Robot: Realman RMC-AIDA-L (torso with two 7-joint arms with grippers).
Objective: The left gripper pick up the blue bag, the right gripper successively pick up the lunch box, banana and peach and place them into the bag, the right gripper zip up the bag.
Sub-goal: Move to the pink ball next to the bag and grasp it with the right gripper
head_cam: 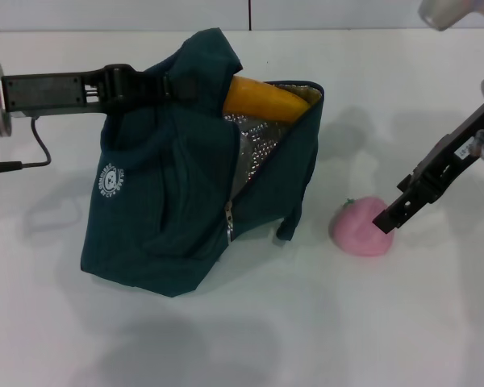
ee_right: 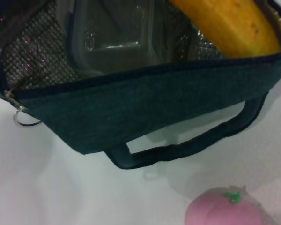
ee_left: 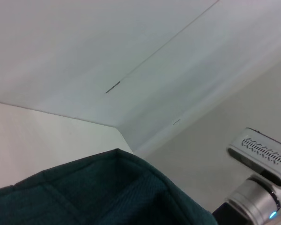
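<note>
1. While the blue bag is held up at its top by the closed left gripper, the banana and lunch box are seen inside.
2. The right gripper is just above the peach on the worktop; its jaw opening cannot be told.

Left arm comes in flat from the robot's left side, silver wrist cylinder at the frame edge and the black left gripper stretched out level – its fingers are pinched tight on the top fabric of the blue bag, holding that side up. A black cable loops down under the wrist. Right arm slants down from the upper right corner, and the right gripper points down and inward – tips right at the peach, not yet touching it. Can't make out the finger gap there.
</note>
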